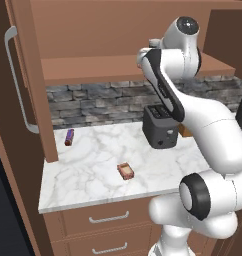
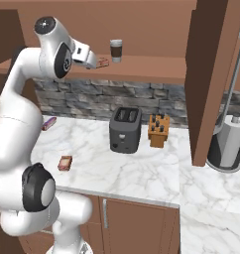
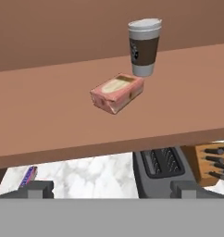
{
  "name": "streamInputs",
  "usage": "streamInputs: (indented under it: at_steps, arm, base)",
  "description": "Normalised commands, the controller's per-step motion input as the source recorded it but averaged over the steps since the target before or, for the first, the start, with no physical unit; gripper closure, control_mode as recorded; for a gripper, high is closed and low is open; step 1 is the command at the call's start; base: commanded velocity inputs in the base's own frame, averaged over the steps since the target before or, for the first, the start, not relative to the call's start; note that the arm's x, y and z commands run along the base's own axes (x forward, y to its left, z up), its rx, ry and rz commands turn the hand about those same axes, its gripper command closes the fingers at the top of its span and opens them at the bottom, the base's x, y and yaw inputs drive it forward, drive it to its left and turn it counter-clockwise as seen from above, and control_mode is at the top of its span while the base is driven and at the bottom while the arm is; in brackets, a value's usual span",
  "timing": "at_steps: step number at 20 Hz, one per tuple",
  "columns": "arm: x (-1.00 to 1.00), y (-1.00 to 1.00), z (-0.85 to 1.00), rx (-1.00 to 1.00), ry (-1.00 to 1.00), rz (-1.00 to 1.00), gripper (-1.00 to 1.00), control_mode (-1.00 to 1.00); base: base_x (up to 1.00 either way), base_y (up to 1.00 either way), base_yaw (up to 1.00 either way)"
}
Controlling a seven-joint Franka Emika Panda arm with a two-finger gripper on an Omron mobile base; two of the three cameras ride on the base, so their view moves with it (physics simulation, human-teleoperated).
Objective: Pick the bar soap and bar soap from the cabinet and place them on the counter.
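Fingertips are seen at the bottom of the hand view, spread wide, nothing gripped; gripper is held at the shelf's front edge, upper left of the right base view. One bar soap is lying on the cabinet shelf straight ahead, frame centre, long axis diagonal, lower left to upper right, paper cup just behind it. Wrist roll is judged needed. Other bar soap is already on the counter, lower centre.

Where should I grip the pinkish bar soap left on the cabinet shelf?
Grip the flat pinkish-tan bar soap across its two long sides, coming straight in from the shelf's open front. It lies flat and skewed, so roll the open gripper to match. The brown-and-white paper cup stands close behind.
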Motion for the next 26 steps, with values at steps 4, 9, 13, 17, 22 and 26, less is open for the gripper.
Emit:
streamInputs:
  at_steps: [4, 9, 13, 17, 22, 26]
  arm:
    - [0.27, -0.01, 0.0, 0.0, -0.06, 0.0, -1.0, -1.0]
    - [0.21, -0.02, 0.0, 0.0, -0.04, 0.0, -1.0, -1.0]
    - [0.18, -0.05, 0.0, 0.0, 0.0, 0.0, -1.0, -1.0]
    - [0.27, -0.02, 0.0, 0.0, 0.01, 0.0, -1.0, -1.0]
    - [0.33, 0.0, 0.0, 0.0, 0.02, 0.0, -1.0, -1.0]
    - [0.34, 0.0, 0.0, 0.0, 0.07, 0.0, -1.0, -1.0]
  base:
    - [0.0, 0.0, 0.0]
    - [0.0, 0.0, 0.0]
    - [0.0, 0.0, 0.0]
    - [0.0, 0.0, 0.0]
    - [0.0, 0.0, 0.0]
    - [0.0, 0.0, 0.0]
